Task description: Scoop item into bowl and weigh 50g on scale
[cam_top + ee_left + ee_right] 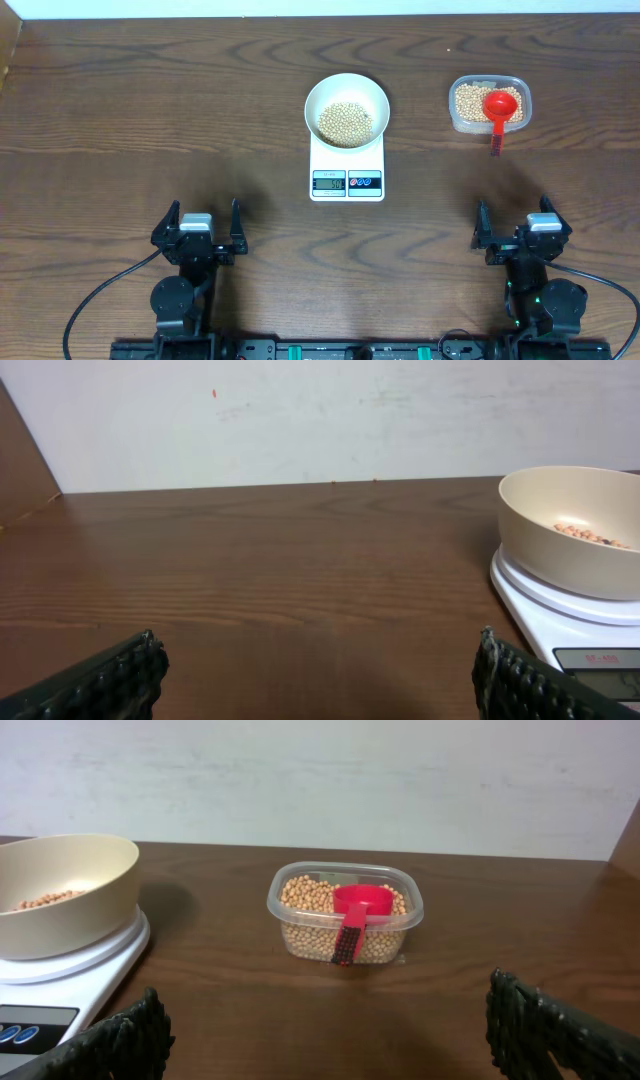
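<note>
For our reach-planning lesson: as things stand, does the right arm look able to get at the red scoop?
Probably yes. The red scoop sits in the tub of beans, handle over the near rim, facing the right gripper, whose fingers stand open. Nothing stands between them.

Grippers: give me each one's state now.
Left gripper: open, holding nothing.
Right gripper: open, holding nothing.

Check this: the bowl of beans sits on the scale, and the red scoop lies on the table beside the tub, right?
Not quite: the red scoop rests inside the tub, not on the table; the right wrist view shows it. The bowl of beans does sit on the scale.
</note>
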